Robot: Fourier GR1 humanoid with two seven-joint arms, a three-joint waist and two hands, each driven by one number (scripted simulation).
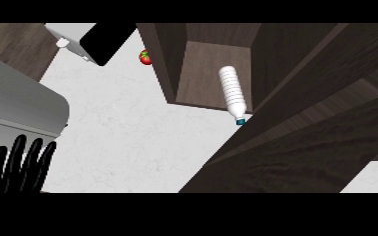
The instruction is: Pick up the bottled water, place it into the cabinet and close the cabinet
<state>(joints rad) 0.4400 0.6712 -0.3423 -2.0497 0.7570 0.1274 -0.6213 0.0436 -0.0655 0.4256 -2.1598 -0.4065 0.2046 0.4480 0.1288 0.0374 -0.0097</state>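
The bottled water [232, 94] lies on its side inside the cabinet [214, 70], on the wooden floor at the opening's right side. Its long axis runs roughly from twelve o'clock to six o'clock. The blue cap points toward six o'clock, tipped slightly to five, and sits at the front lip of the cabinet floor or just past it.

The main risk is the closing step. If the cabinet door [295, 140], the large dark panel swung out toward four o'clock, comes round while the cap overhangs the lip, it could strike the cap, stop short of shutting, or knock the bottle out onto the counter [125, 125]. A bottle lying on its side may also roll.

The left hand [26, 162] shows at eight o'clock, fingers straight, apart and upright, resting and holding nothing. The right hand is out of view.

A tomato [145, 57] sits left of the cabinet.
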